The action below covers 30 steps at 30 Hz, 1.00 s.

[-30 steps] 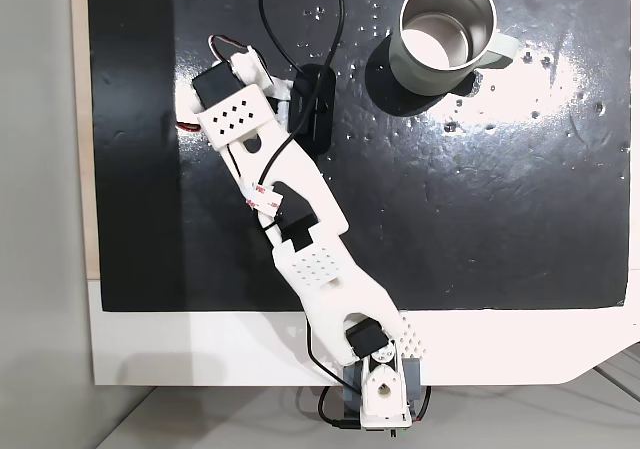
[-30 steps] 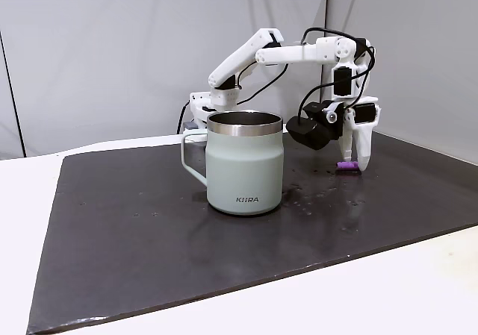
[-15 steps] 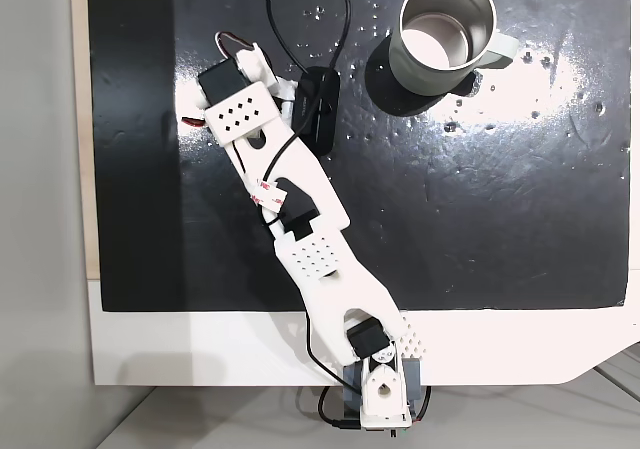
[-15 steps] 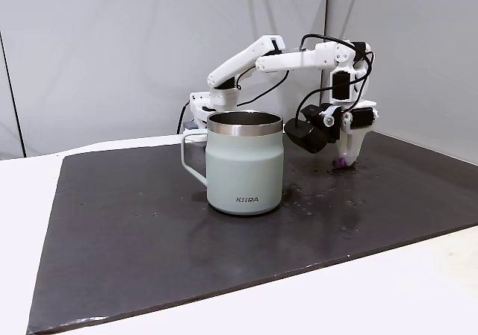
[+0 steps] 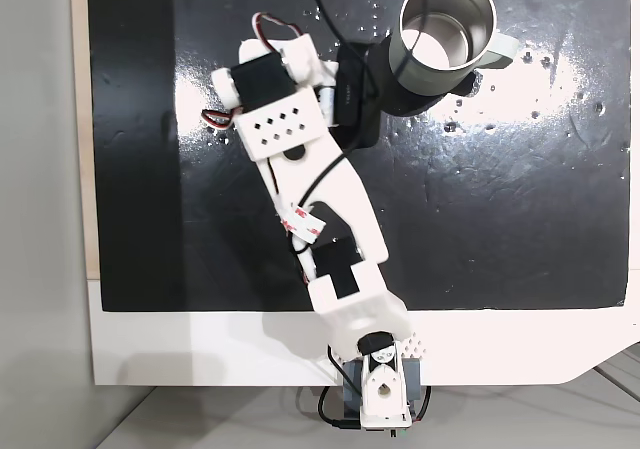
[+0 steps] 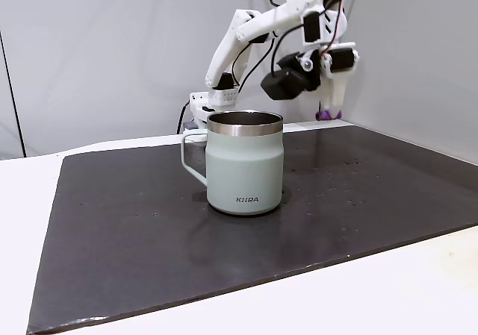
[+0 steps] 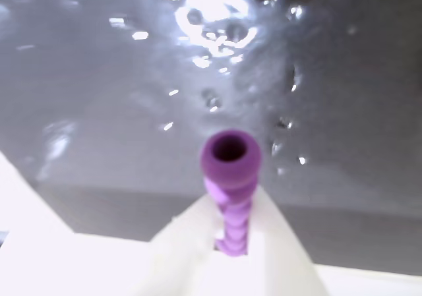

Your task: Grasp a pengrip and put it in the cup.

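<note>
- Since a second ago I have lifted off the dark mat [image 6: 149, 230] and swung toward the cup [image 6: 244, 163]; earlier my tip was down at the mat on the far right of the side fixed view, now it hangs high above it.
- My claw [image 6: 328, 111] is closed narrow on the pengrip [image 7: 229, 177]; the wrist view shows it pinched between my white fingers [image 7: 277, 243], one end poking out.
- Done, as I judge it: the grasp and the lift. Left: carrying on over the cup's mouth and letting go.
- In the side fixed view the pengrip [image 6: 324, 114] sits above and to the right of the cup, farther back.
- In the top fixed view my arm ends just left of the cup [image 5: 447, 31], not yet over its steel opening.
- The pengrip is a small purple ribbed tube with a hollow, flared end, soft-looking.
</note>
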{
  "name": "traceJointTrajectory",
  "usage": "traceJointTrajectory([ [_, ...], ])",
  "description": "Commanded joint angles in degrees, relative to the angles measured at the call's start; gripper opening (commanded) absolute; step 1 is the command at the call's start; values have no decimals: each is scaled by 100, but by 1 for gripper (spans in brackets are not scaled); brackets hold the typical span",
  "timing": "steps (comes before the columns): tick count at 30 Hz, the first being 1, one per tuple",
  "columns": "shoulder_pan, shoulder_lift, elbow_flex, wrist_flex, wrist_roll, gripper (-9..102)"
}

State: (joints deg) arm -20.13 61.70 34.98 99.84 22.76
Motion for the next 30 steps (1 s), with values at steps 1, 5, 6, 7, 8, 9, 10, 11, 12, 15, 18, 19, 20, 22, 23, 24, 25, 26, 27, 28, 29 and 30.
traceJointTrajectory([
  [1,598,958,18,176,-606,0],
  [5,1336,1160,-229,299,-1301,0],
  [6,1494,1160,-369,352,-1485,0],
  [7,1626,1107,-571,439,-1696,0],
  [8,1775,1099,-677,448,-1881,0],
  [9,1934,1081,-800,448,-2021,0],
  [10,2092,1028,-958,448,-2145,0],
  [11,2241,940,-1169,448,-2259,0],
  [12,2373,835,-1380,448,-2373,0],
  [15,2654,483,-1942,448,-2654,0],
  [18,2865,141,-2443,431,-2821,0],
  [19,2918,0,-2654,422,-2856,0],
  [20,2953,-141,-2856,413,-2883,0],
  [22,2997,-369,-3103,413,-2892,0],
  [23,3006,-413,-3129,413,-2892,0],
  [24,3006,-448,-3129,413,-2892,0],
  [25,3006,-519,-3208,413,-2892,0],
  [26,3006,-598,-3349,413,-2874,0],
  [27,3006,-721,-3533,413,-2874,0],
  [28,3006,-835,-3727,413,-2874,0],
  [29,2997,-949,-3911,413,-2892,0],
  [30,2997,-1020,-4008,413,-2892,0],
])
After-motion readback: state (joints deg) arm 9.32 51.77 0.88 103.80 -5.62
